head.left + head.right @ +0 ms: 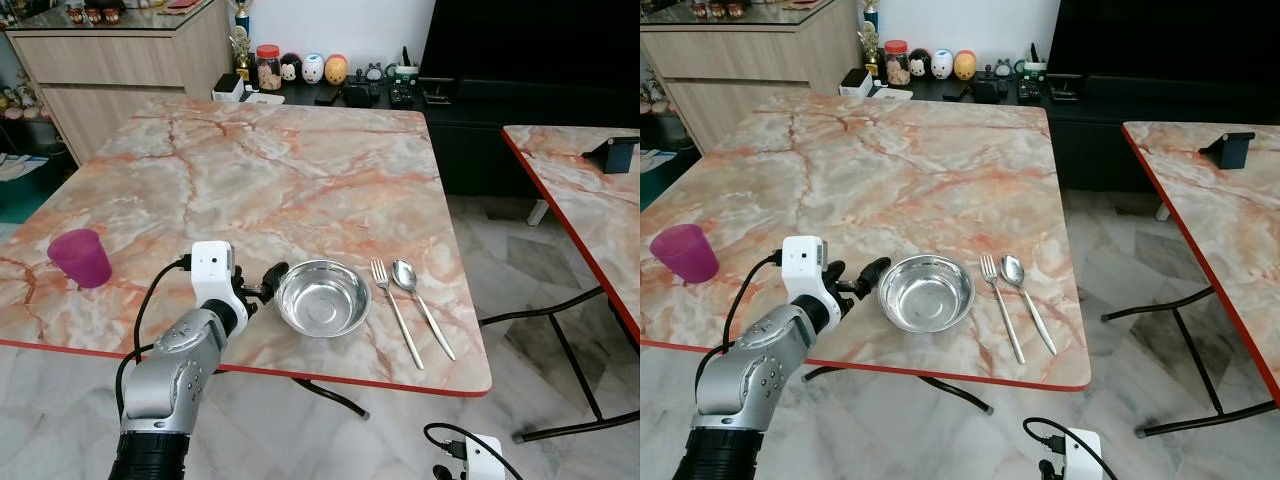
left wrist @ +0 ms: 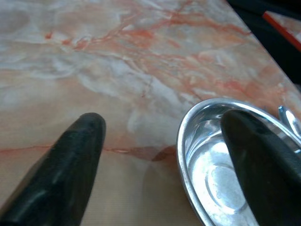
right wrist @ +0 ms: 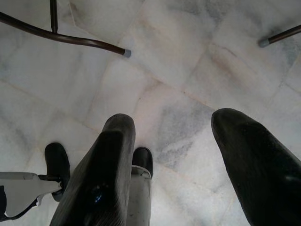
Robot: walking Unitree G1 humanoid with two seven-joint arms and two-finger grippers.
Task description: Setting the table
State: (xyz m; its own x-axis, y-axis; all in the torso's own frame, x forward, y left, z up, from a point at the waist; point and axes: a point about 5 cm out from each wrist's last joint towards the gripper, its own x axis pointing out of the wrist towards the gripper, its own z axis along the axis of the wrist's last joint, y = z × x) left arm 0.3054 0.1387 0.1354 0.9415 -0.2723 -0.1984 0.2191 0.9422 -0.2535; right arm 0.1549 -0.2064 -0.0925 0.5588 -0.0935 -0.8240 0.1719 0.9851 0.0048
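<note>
Left hand [image 1: 268, 283] is open at the shiny round steel bowl's [image 1: 322, 297] rim; it's not holding the bowl, next fetch the purple plastic cup [image 1: 80, 257] well left of the bowl.

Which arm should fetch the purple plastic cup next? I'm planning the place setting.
Left. The left gripper is open at the steel bowl's rim, on the purple plastic cup's side; the right gripper hangs over the floor.
</note>
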